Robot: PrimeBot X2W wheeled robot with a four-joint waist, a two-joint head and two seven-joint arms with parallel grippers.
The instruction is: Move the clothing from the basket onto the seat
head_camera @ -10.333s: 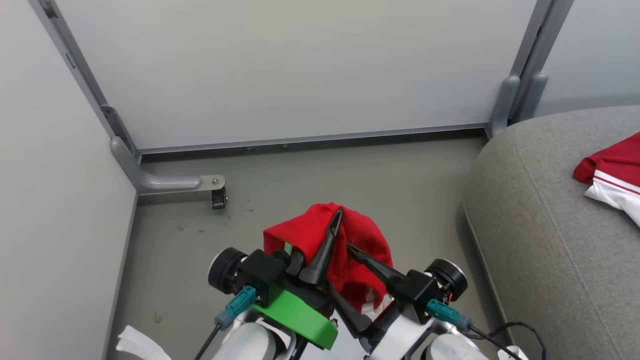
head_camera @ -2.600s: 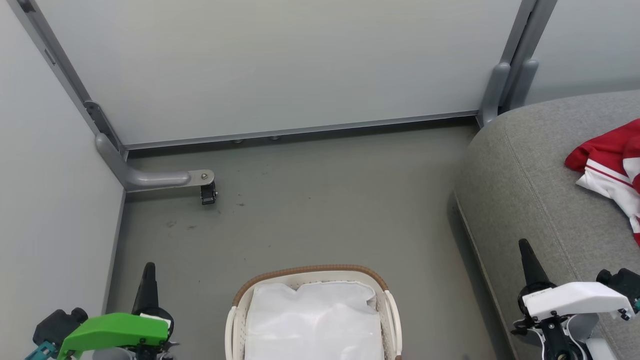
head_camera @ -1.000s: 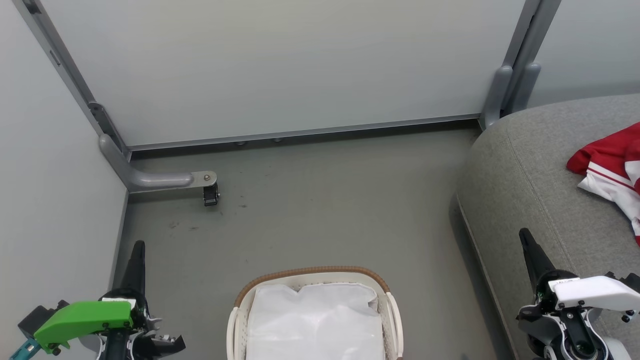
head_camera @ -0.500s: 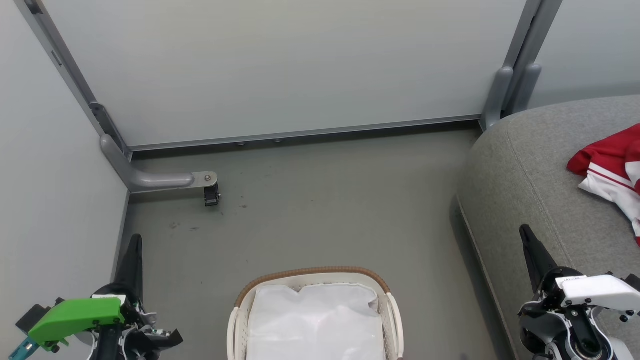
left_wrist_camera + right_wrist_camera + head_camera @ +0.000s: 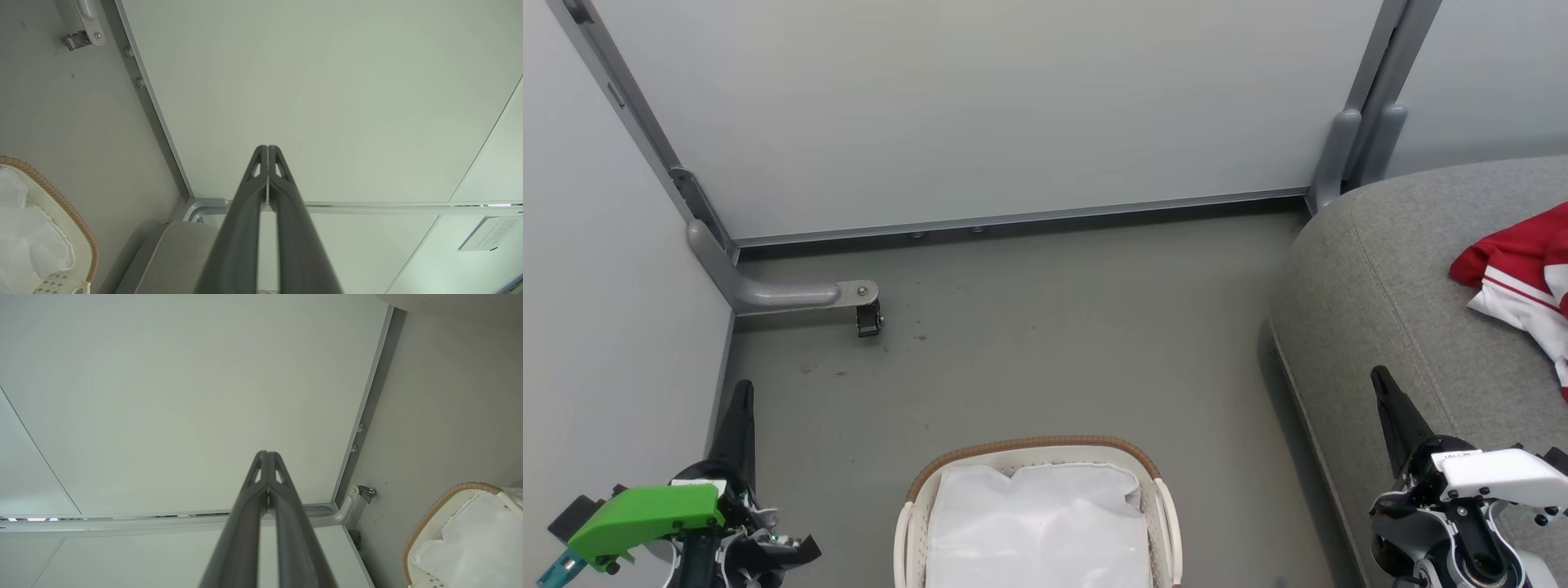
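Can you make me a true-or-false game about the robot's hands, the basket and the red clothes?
1. The red clothing lies on the grey sofa. True.
2. The basket has red clothes in it. False: inside lies its white liner, with nothing red.
3. The left hand is open. False: its fingers are pressed together.
4. The right hand holds nothing. True.
5. The basket stands on the sofa. False: it stands on the floor beside it.
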